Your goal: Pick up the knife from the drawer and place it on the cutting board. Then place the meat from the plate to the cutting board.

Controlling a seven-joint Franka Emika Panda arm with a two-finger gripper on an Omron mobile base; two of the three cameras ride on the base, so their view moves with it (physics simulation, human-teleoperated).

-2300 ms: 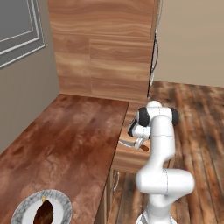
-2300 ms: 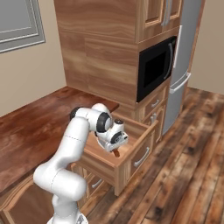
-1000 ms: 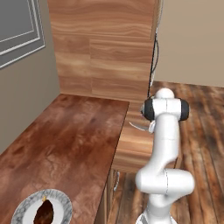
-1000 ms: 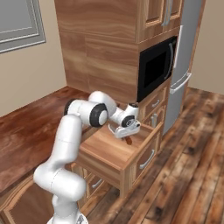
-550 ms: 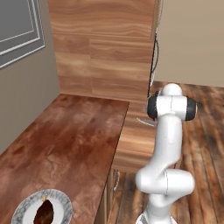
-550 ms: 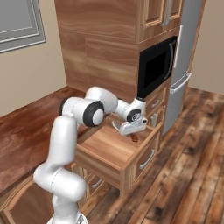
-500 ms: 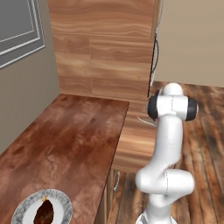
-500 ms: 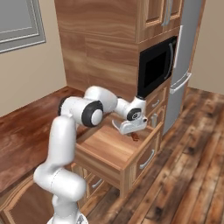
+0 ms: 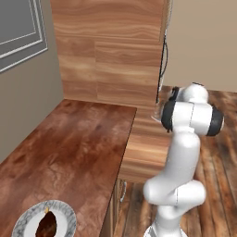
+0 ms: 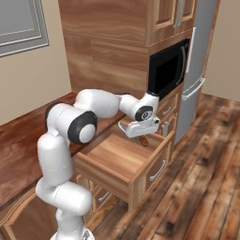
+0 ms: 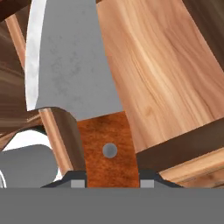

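Note:
My gripper [image 10: 139, 132] hangs just above the open light-wood drawer [image 10: 117, 159], shut on the knife. In the hand view the brown-orange handle [image 11: 108, 148] is clamped between the two fingertips of the gripper [image 11: 112, 181], and the wide silver-grey blade [image 11: 65, 57] points away over the drawer floor [image 11: 166, 74]. The handle's end [image 10: 144, 140] pokes out below the hand. The grey-rimmed plate [image 9: 25, 221] lies at the near left of the counter with the dark meat [image 9: 46, 226] on its white centre. The cutting board is out of view.
The reddish-brown counter [image 9: 69, 152] stretches left of the drawer [image 9: 143, 152]. A tall wooden cabinet panel [image 9: 115, 51] stands behind it. A black microwave [image 10: 166, 70] and a grey fridge [image 10: 199, 61] are just beyond the drawer's far end.
The hand has come up out of the drawer with the knife and swung outward over the drawer's far end. In the last half second it has kept swinging outward.

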